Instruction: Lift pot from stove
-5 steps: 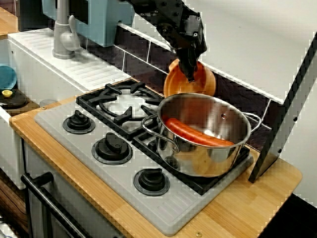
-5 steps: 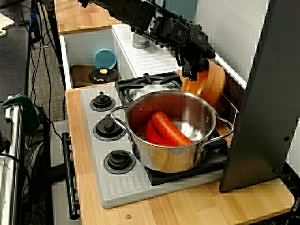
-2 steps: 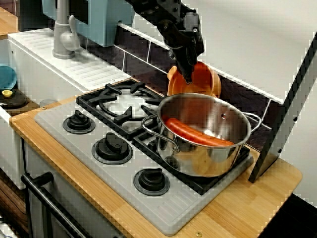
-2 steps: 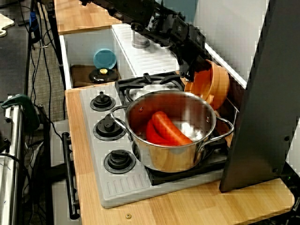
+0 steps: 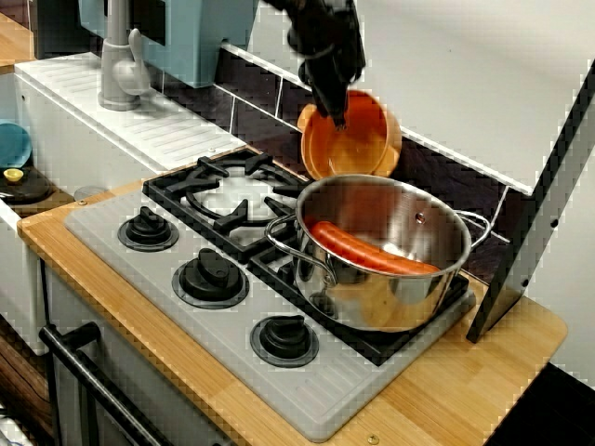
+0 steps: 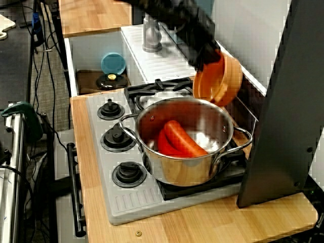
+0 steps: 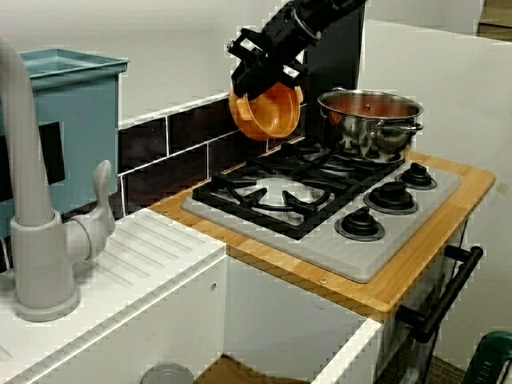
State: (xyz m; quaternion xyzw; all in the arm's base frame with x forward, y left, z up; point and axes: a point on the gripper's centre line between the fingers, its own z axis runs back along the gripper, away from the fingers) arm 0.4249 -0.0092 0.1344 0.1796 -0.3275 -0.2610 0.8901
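Note:
The small orange pot [image 5: 358,144] hangs tilted in the air above the back of the stove [image 5: 307,395], behind the steel pot. My gripper [image 5: 335,113] is shut on its rim from above. The side view shows the orange pot [image 7: 270,114] clear of the black grates, with the gripper [image 7: 260,80] clamped on its upper edge. It also shows in the second front view [image 6: 221,81], under the gripper [image 6: 205,59]. The stove [image 7: 344,256] has black grates and three round knobs.
A large steel pot [image 5: 390,288] holding a red sausage [image 5: 372,249] stands on the right front burner, just in front of the orange pot. A dark upright panel [image 5: 530,232] stands at the right. A grey faucet [image 5: 121,56], a sink and a blue box lie to the left. A tiled wall is behind.
My gripper has risen and shifted slightly left with the orange pot in it. The pot now hangs higher above the back burner. The steel pot has not moved.

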